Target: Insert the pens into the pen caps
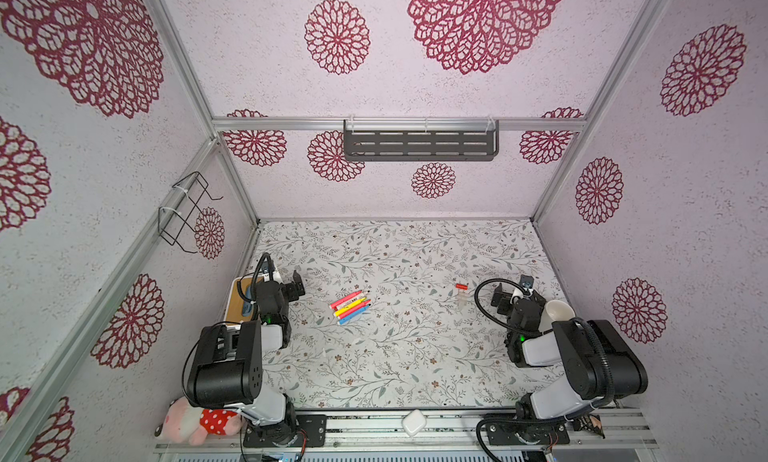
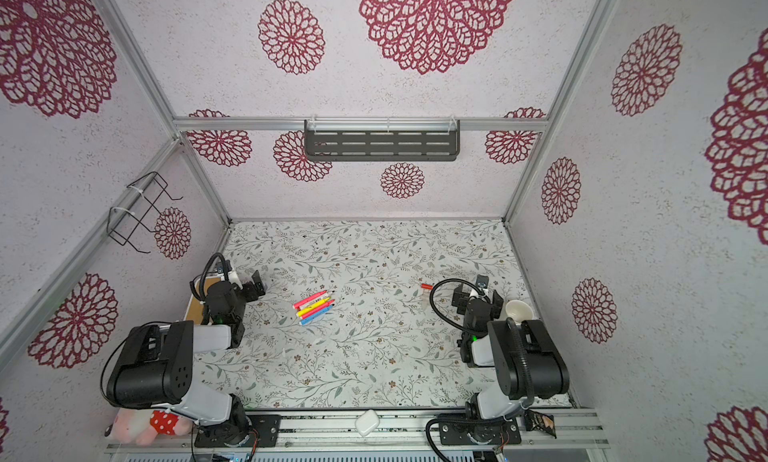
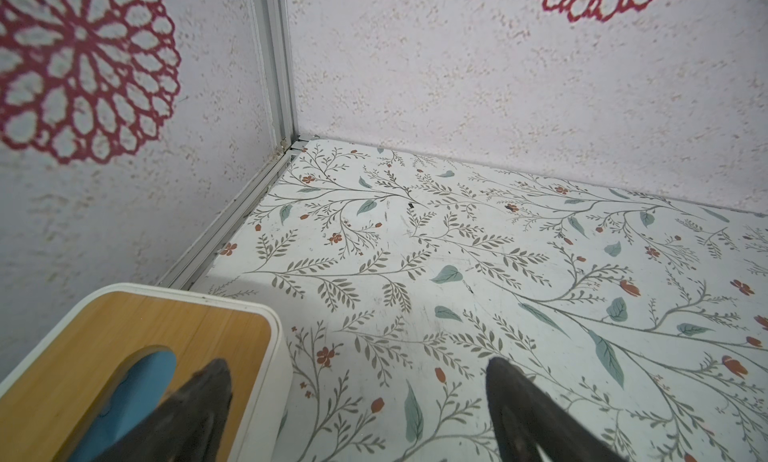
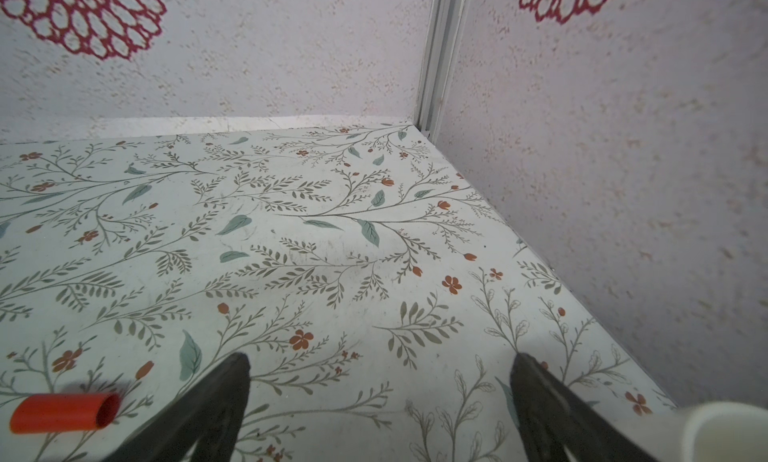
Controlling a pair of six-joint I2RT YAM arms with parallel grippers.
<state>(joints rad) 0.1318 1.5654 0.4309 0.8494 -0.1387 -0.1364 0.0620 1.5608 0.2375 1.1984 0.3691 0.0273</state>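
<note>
1. Between my arms, open tabletop (image 1: 415, 356) surrounds the clustered pens (image 1: 351, 306), well apart from both tools.
2. Left gripper (image 3: 357, 368): spread, empty, beside the box (image 3: 124, 327) edge.
3. Right gripper (image 4: 380, 360): spread, empty; red pen cap (image 4: 62, 412) just beside.

Pens (image 1: 351, 306): I am counting about six in one bundle, with pink, yellow, red and blue among them; they are lying too tightly to be sure. Pen caps: one red cap (image 1: 461, 286) is showing; the pale caps (image 1: 460, 301) are reading too faint to count. Arms: two, carrying a left pincer (image 3: 353, 368) and a right pincer (image 4: 380, 362). One each: box (image 1: 239, 291), cup (image 1: 559, 312), plush toy (image 1: 195, 422), white case (image 1: 414, 421), wall shelf (image 1: 419, 146), wire rack (image 1: 187, 213).
</note>
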